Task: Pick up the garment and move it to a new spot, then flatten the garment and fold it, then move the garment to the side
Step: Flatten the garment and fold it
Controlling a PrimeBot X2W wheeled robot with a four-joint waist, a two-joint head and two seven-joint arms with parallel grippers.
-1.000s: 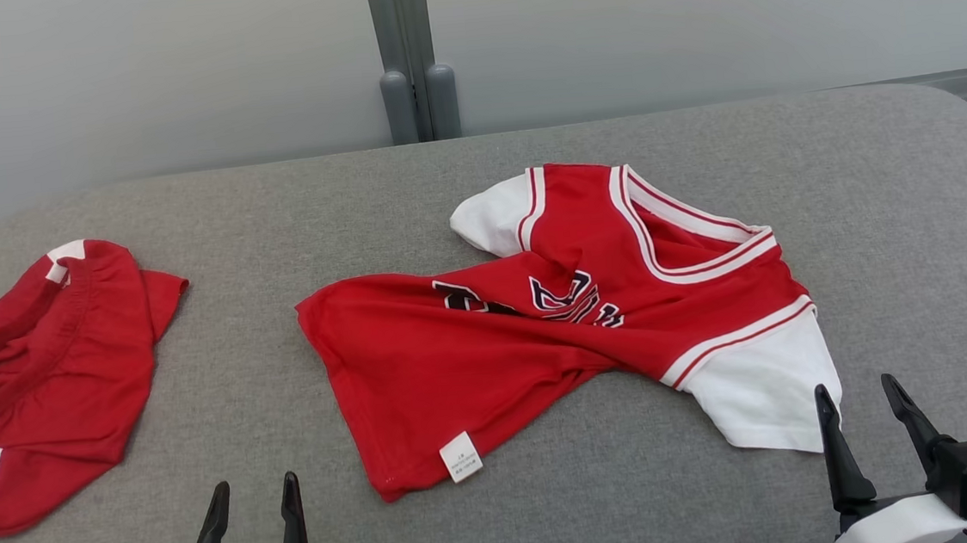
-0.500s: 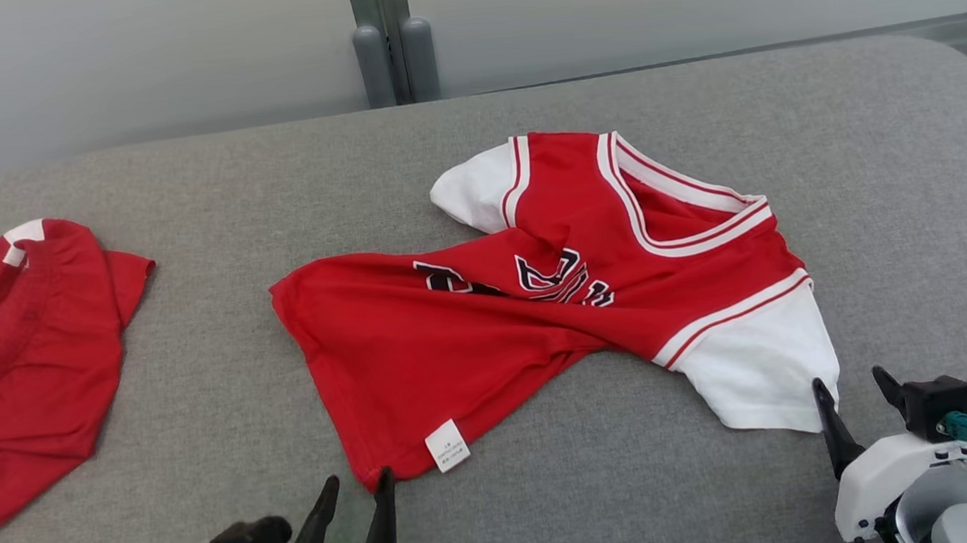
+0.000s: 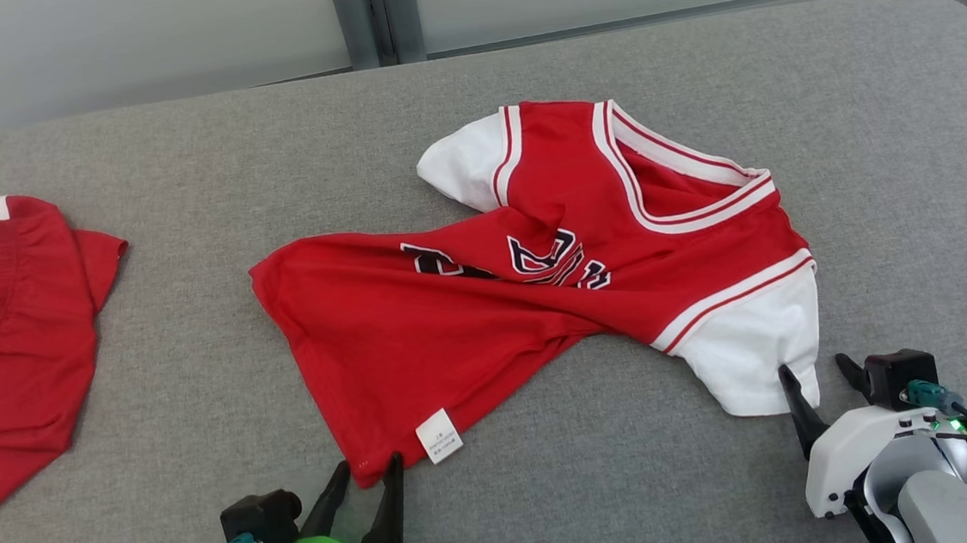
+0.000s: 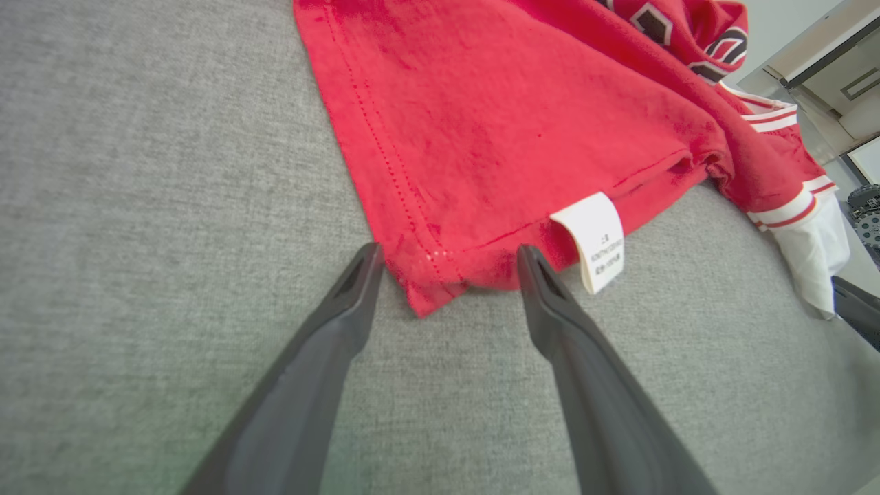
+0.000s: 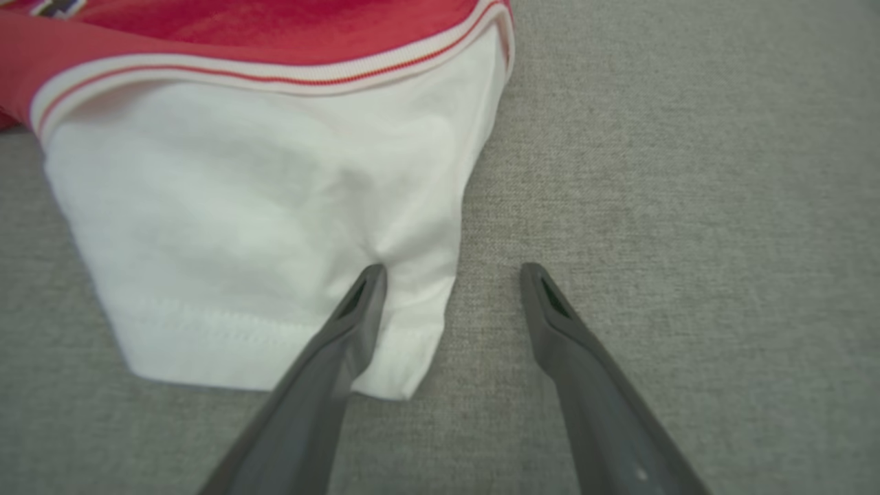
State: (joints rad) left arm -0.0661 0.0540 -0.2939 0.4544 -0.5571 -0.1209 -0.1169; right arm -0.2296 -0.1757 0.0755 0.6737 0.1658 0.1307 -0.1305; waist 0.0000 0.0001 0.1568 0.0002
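**Grey table (image 3: 183, 183): garment (image 3: 471, 333) twisted, grasp not yet made**

Garment lies at centre frame, creased through the middle. At lower left, the left end effector (image 3: 369, 462) stands with fingers apart, straddling the hem corner (image 4: 426, 282) beside the label (image 3: 439, 435). At lower right, the right end effector (image 3: 812, 364), fingers likewise apart, has one finger over the white sleeve (image 3: 757, 345) edge. Risk: a shallow bite may catch one layer only, so cloth slips out on lifting. A second red garment (image 3: 6, 344) lies well apart, far left.

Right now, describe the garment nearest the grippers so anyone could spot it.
On the grey padded table, look at the middle. The jersey lies crumpled there, right of another red garment. Only it has white sleeves, a striped V-neck and dark lettering.
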